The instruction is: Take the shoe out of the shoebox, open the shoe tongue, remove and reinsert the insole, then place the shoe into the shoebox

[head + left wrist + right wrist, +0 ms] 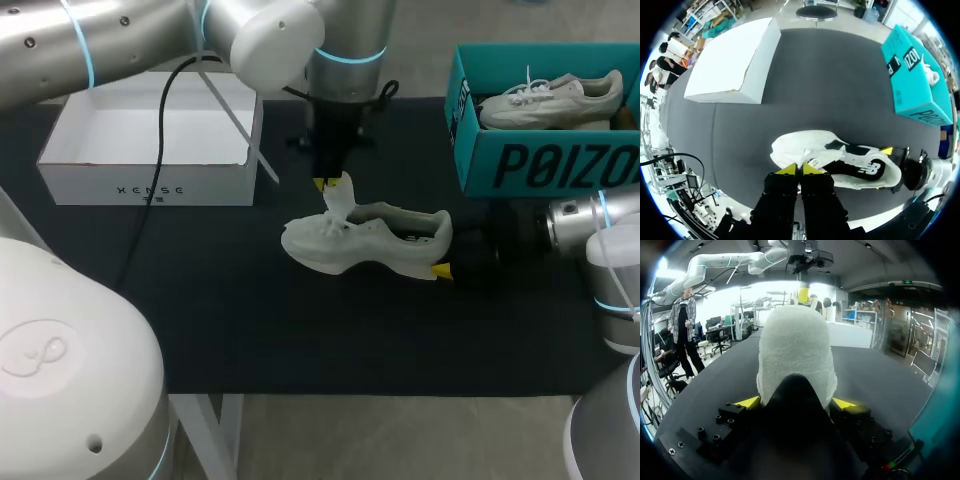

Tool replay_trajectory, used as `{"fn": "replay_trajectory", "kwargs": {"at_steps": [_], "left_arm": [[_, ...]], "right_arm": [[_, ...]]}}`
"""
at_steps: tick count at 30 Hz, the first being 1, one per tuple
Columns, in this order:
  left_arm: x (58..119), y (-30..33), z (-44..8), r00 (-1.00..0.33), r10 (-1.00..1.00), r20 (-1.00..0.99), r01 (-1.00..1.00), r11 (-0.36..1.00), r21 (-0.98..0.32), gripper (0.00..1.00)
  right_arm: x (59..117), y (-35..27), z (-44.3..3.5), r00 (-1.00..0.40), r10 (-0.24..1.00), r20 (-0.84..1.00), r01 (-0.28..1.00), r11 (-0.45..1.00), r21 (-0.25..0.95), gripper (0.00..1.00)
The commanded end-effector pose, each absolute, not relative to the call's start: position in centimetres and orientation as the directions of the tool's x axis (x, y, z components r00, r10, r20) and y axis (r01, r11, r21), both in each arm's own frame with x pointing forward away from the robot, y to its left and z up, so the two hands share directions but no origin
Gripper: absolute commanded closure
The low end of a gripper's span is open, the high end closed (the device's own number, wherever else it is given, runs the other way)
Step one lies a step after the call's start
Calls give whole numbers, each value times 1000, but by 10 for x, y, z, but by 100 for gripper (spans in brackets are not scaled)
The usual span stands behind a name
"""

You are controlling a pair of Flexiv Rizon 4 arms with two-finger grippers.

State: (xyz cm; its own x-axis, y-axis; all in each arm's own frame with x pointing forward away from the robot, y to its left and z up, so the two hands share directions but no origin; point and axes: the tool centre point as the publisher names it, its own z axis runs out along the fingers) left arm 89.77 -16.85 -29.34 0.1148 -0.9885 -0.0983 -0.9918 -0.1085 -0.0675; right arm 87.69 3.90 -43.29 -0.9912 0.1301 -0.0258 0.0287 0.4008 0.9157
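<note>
Since the shoe (365, 240) lies out on the dark surface (250, 330) with its tongue (340, 198) drawn upright, the step in hand is judged to be opening the tongue. The next move calls for holding the tongue back clear of the opening, then taking an edge of the insole (860, 167), which sits seated inside (dark against the pale upper).

The white shoebox (150, 150) stands open and empty, well apart on the left arm's side. The teal shoebox (540, 165) opposite holds a second shoe (550, 100). The shoe rests on its sole between the two boxes.

The right pincer (796, 403) is clenched on the heel from both sides. The left pincer (800, 169), pointing down over the shoe, is nipped onto the tongue's tip, its fingers nearly together.
</note>
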Motion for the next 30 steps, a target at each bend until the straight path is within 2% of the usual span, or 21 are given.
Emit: {"fn": "replay_trajectory", "kwargs": {"at_steps": [1,12,14,17,19,21,24,30], "left_arm": [[899,-166,-293,115,-989,-95,-992,-109,-59,0],[909,-178,-252,67,-998,1,-987,-66,-148,0],[909,-183,-242,-49,-999,18,-991,47,-126,0],[900,-194,-228,-403,-915,39,-913,398,-90,0],[887,-192,-220,-700,-714,-28,-701,694,-162,0],[871,-179,-213,-918,-392,-56,-381,913,-145,0],[861,-157,-209,-961,-267,-69,-263,963,-58,0],[861,-157,-209,-994,-77,-74,-74,996,-45,0]], "right_arm": [[877,39,-437,-991,131,-27,28,402,915,100],[877,39,-437,-991,131,-27,28,402,915,100],[877,39,-437,-991,131,-27,28,402,915,100],[877,39,-437,-991,131,-27,28,402,915,100],[877,39,-437,-991,131,-27,28,402,915,100],[877,39,-437,-991,131,-27,28,402,915,100],[877,39,-437,-991,131,-27,28,402,915,100],[877,39,-437,-991,131,-27,28,402,915,100]]}}
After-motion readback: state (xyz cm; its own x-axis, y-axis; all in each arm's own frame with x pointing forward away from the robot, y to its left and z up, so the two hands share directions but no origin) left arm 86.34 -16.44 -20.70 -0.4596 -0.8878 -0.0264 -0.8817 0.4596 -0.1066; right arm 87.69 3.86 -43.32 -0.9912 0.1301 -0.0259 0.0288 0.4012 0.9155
